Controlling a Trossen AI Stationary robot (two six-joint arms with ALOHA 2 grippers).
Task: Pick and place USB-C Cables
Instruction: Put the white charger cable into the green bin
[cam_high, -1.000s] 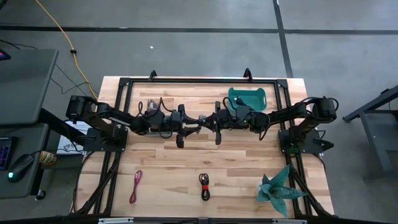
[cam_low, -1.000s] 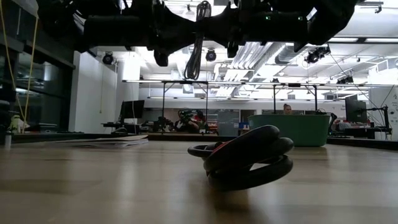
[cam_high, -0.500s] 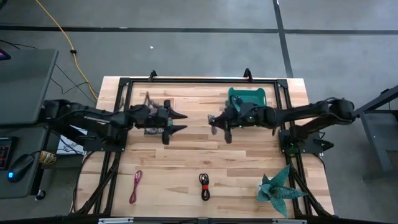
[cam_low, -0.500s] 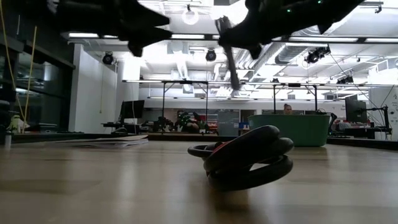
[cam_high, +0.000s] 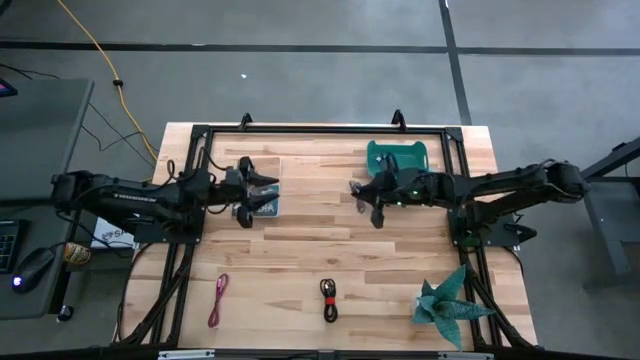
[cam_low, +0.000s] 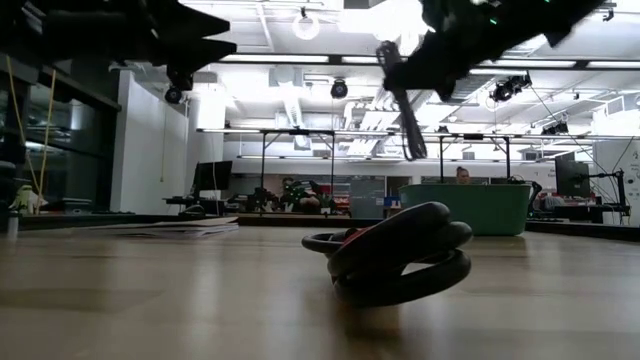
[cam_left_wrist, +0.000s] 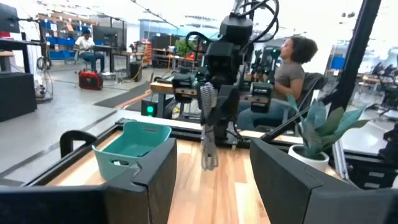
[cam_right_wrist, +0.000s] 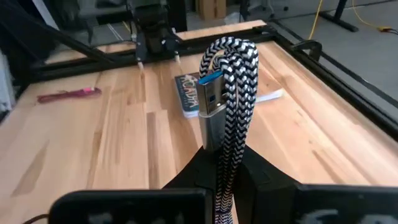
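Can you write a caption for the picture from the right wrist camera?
The right tool holds a folded black-and-white braided cable above the wooden table, with a pink cable lying farther off.

Robotics lab or workshop, probably: open hall, grey concrete floor (cam_high: 300, 80), ceiling strip lights (cam_low: 300, 58), far workbenches with monitors (cam_low: 212, 177), seated people (cam_left_wrist: 292, 68), black-framed wooden table (cam_high: 320, 250).

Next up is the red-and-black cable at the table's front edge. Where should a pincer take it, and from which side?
The red-and-black cable lies flat as a narrow folded bundle, long axis running front to back, with clear wood around it. Probably best: come straight down and close across the middle of the bundle, pincer fingers on its left and right sides. The left pincer is open and free; the right pincer holds a braided cable.
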